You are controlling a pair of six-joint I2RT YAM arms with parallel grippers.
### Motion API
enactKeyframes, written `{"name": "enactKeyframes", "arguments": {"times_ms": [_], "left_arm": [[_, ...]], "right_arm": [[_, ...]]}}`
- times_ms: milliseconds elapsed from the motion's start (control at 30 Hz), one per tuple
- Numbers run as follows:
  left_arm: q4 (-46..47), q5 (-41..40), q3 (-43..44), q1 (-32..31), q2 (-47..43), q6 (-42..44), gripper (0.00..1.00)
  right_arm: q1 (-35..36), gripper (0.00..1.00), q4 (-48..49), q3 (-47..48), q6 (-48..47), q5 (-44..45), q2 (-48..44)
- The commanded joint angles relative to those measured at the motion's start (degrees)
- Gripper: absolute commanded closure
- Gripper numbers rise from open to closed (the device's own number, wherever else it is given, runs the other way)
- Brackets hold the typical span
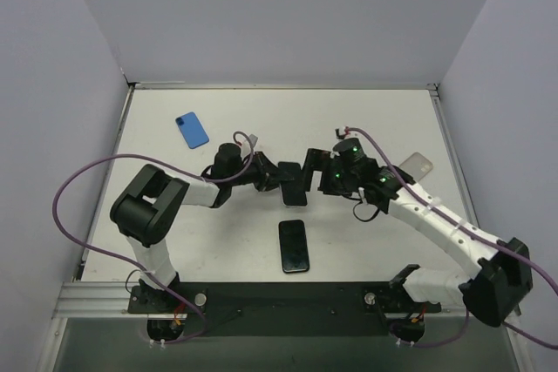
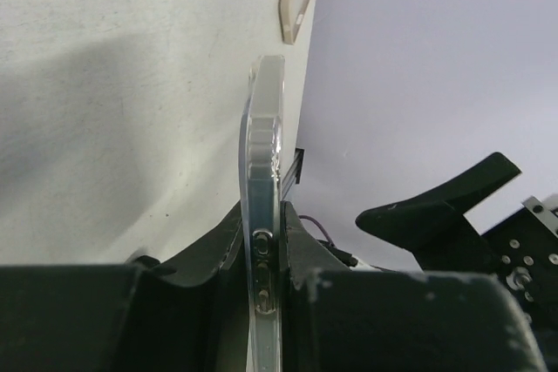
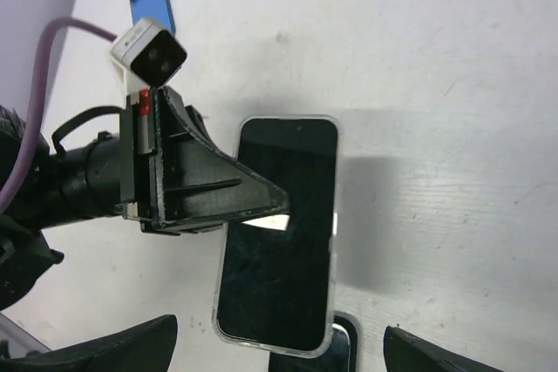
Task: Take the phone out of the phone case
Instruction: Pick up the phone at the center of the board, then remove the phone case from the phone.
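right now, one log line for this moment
left gripper: shut on cased phone | right gripper: open, beside it | removal: not done

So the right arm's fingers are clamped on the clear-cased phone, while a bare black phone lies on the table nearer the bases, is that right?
Not quite: the left arm's fingers are clamped on the clear-cased phone, as the left wrist view shows; the right fingers are open. The bare black phone is as you say.
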Motion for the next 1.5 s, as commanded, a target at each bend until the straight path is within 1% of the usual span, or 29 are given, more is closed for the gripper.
{"name": "enactKeyframes", "arguments": {"times_ms": [0, 67, 100, 133, 200, 233, 267, 300, 333, 367, 433, 467, 533, 633, 767, 867, 1000, 1067, 1100, 1233, 1267, 1367, 1467], "left_arm": [[9.1, 1.5, 1.8, 1.6, -6.4, -3.5, 1.0], [11.0, 1.0, 1.8, 2.1, -7.7, -5.0, 1.0], [14.4, 0.8, 1.6, 2.3, -8.0, -7.0, 1.0], [15.8, 0.8, 1.6, 2.4, -8.2, -7.9, 1.0], [20.8, 0.6, 1.2, 2.6, -8.2, -10.7, 1.0], [23.1, 0.5, 0.4, 2.8, -8.0, -11.9, 1.0], [28.0, 0.2, 0.1, 3.0, -7.3, -13.3, 1.0], [30.5, 0.1, -0.4, 3.3, -6.7, -16.4, 1.0], [33.2, 0.0, -0.8, 3.5, -6.0, -17.9, 1.0], [37.4, -0.2, -1.3, 3.6, -4.7, -20.5, 1.0], [40.6, -0.6, -1.8, 3.7, -3.7, -22.1, 1.0], [42.2, -1.1, -2.5, 3.8, -3.2, -22.9, 1.0], [42.6, -1.5, -3.1, 3.8, -3.1, -23.1, 1.0], [43.2, -1.6, -3.5, 4.0, -3.4, -23.2, 1.0], [45.0, -1.9, -3.8, 4.2, -3.2, -24.4, 1.0], [46.3, -2.1, -3.9, 4.3, -2.8, -25.3, 1.0], [48.2, -2.5, -4.0, 4.3, -2.2, -26.4, 1.0], [48.0, -2.6, -4.0, 4.3, -2.4, -26.2, 1.0], [47.7, -2.6, -4.2, 4.3, -2.6, -26.1, 1.0], [47.2, -2.8, -4.6, 4.3, -3.3, -25.7, 1.0], [47.6, -2.9, -4.6, 4.3, -3.3, -25.8, 1.0], [46.7, -2.8, -3.8, 4.0, -4.3, -24.8, 1.0], [45.2, -2.7, -3.4, 3.9, -6.6, -22.9, 1.0]], "right_arm": [[-4.6, 0.06, 1.4, -3.6, 1.2, -4.6, -7.3], [-6.0, 0.09, 1.9, -4.4, 2.8, -7.6, -8.9], [-7.4, 0.1, 2.4, -4.7, 3.5, -8.6, -9.4], [-8.0, 0.17, 4.1, -5.2, 5.2, -10.1, -10.2], [-10.0, 0.25, 6.8, -7.2, 7.6, -14.1, -11.0], [-10.7, 0.34, 9.9, -8.1, 8.7, -15.2, -11.7], [-11.2, 0.38, 11.8, -9.1, 10.9, -16.2, -11.9], [-11.6, 0.42, 13.2, -10.7, 11.9, -17.9, -12.2], [-12.5, 0.49, 16.3, -11.2, 13.0, -18.9, -12.2], [-12.7, 0.52, 17.7, -11.8, 14.9, -20.2, -12.2], [-13.4, 0.6, 21.7, -13.6, 16.8, -22.7, -11.8], [-13.3, 0.6, 23.3, -14.3, 18.4, -23.3, -11.6], [-13.4, 0.63, 27.4, -16.4, 19.8, -24.2, -11.8], [-13.4, 0.64, 31.8, -18.2, 22.5, -25.4, -11.6], [-13.4, 0.66, 34.9, -19.3, 24.4, -26.6, -10.4], [-13.4, 0.71, 38.8, -20.4, 26.9, -27.9, -9.0], [-13.4, 0.78, 46.9, -21.7, 31.5, -29.8, -6.3], [-13.4, 0.87, 47.3, -21.7, 32.3, -29.8, -5.0], [-13.4, 0.99, 48.2, -22.2, 32.7, -29.4, -4.9], [-14.0, 1.0, 50.8, -23.3, 35.6, -28.5, -5.2], [-14.1, 1.0, 52.3, -23.4, 37.6, -28.7, -5.1], [-15.3, 1.0, 52.3, -22.3, 39.9, -30.5, -3.5], [-17.1, 1.0, 59.1, -23.4, 46.1, -31.5, -2.0]]}}
